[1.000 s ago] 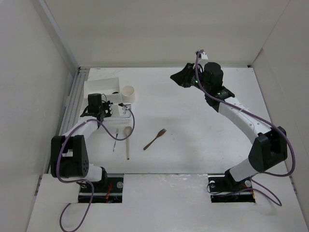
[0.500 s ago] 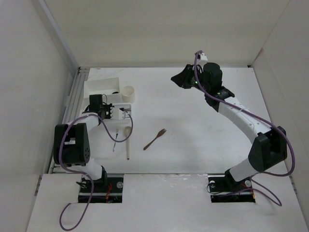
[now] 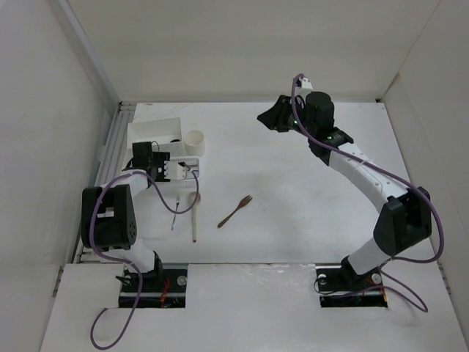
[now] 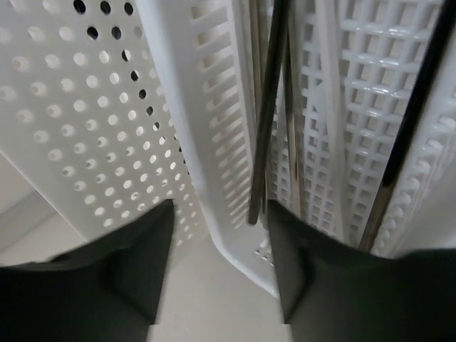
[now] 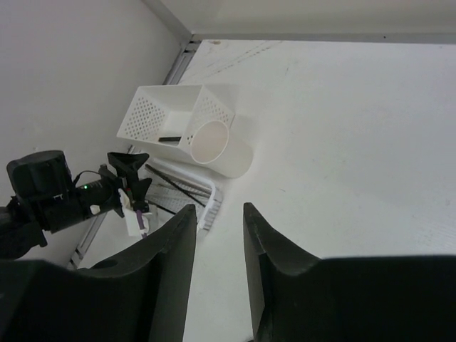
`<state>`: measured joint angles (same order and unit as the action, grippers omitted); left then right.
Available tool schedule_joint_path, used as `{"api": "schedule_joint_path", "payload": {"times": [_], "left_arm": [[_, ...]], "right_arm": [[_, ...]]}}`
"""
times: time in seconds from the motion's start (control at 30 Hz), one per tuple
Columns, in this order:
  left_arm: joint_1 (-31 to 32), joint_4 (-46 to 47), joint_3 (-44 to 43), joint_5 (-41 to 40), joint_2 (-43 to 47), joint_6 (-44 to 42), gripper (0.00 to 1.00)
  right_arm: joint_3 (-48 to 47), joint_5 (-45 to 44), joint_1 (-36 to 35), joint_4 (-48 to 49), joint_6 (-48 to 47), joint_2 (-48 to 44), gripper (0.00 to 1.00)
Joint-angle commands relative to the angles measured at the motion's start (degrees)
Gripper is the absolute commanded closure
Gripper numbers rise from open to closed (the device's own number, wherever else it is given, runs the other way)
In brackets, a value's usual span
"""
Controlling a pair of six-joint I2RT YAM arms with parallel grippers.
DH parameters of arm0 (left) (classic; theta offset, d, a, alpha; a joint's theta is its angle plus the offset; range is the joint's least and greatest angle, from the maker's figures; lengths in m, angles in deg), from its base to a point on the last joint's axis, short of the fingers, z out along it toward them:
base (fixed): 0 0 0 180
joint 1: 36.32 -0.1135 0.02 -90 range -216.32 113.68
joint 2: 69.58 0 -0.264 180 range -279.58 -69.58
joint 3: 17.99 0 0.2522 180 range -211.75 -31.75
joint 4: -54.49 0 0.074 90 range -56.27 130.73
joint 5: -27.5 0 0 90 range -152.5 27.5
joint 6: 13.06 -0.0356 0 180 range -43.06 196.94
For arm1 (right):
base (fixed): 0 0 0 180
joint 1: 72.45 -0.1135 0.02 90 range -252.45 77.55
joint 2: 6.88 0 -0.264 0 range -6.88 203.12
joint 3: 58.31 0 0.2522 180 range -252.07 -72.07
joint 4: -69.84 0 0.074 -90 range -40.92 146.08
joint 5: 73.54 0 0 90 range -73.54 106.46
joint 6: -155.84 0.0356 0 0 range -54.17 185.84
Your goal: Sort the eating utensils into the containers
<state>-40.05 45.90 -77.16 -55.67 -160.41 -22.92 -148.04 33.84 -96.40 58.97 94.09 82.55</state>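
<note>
Chopsticks (image 4: pixel 271 107) in ribbed tray (image 4: pixel 221 142), cut off at upper frame edge. Left end effector (image 4: pixel 221 214) released below them; right end effector (image 5: pixel 219 210) parted, empty.

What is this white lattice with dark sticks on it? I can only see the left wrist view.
Observer: From above, it is a shallow ribbed tray, and a round cup stands just beyond it.
Operator: Is any cutlery outside the containers?
Observer: Yes, a brown wooden fork lies on the table.
Operator: Where is the other arm?
Observer: The right end effector hangs raised over the far side, open and empty.
</note>
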Motion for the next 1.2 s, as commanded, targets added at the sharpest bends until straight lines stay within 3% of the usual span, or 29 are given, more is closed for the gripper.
{"api": "schedule_joint_path", "payload": {"times": [0.0, 0.3, 0.43, 0.53, 0.63, 0.83, 1.0, 1.17], "left_arm": [[-0.1, 1.6, -2.1, -2.1, -0.3, 3.5, 0.45], [-0.1, -6.0, -15.7, -3.9, -2.8, 18.3, 0.43], [-0.1, -15.1, -23.1, -0.2, -1.7, 23.9, 0.43], [-0.1, -20.1, -26.1, 1.5, -0.3, 27.5, 0.43], [-0.1, -24.0, -25.4, 2.6, 1.1, 28.8, 0.43], [-0.1, -26.9, -19.3, 3.6, 5.1, 27.9, 0.47], [-0.1, -30.6, -25.6, 10.1, 5.7, 42.2, 0.51], [9.5, -38.9, -31.4, 15.3, 7.0, 55.2, 0.48]], "right_arm": [[-3.6, -0.4, 0.4, -0.3, -1.0, 0.6, 0.61], [-7.8, -7.2, -3.7, -10.0, -7.6, 1.6, 0.54], [-10.5, -13.1, -6.4, -21.8, -9.3, 3.1, 0.47], [-6.8, -13.1, -6.9, -22.8, -8.7, 1.7, 0.44], [-1.9, -13.1, -6.9, -20.0, -7.1, -0.7, 0.44], [-0.8, -13.6, -7.4, -20.0, -7.1, -3.4, 0.44], [0.4, -13.6, -7.4, -21.3, -7.6, -5.5, 0.43], [3.8, -15.1, -7.4, -22.7, -5.0, -6.0, 0.37]]}}
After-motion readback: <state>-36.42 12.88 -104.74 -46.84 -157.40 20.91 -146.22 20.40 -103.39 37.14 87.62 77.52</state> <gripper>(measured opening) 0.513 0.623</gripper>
